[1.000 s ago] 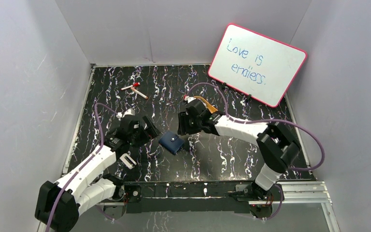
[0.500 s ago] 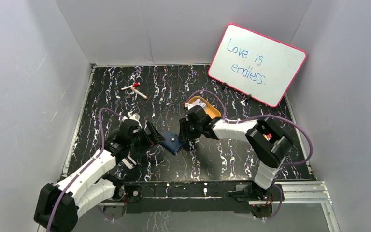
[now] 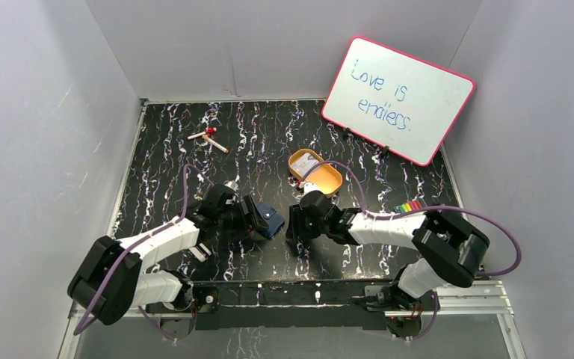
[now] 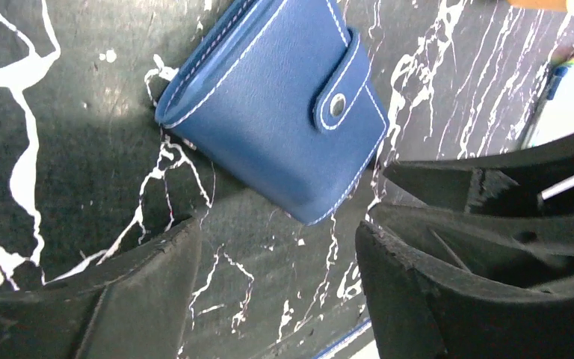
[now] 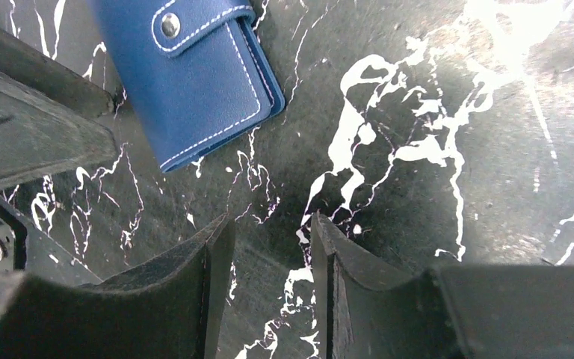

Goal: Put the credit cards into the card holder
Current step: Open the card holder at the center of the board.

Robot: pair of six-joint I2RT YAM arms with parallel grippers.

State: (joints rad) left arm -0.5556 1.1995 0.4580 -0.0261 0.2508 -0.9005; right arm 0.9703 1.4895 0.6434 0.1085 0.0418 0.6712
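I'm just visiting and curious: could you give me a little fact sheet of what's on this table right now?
Wallet: blue, snapped shut, lying flat
Left gripper: open, beside wallet, holding nothing
Right gripper: open, on wallet's other side, holding nothing
Tin: orange, open, behind wallet, something pale inside
Cards: none clearly visible
Whiteboard: leaning at back right
Markers: back left

White-shelled arms (image 3: 157,241) with black joints, purple cables (image 3: 518,247) looping alongside, and matte black tool fingers (image 4: 448,299).
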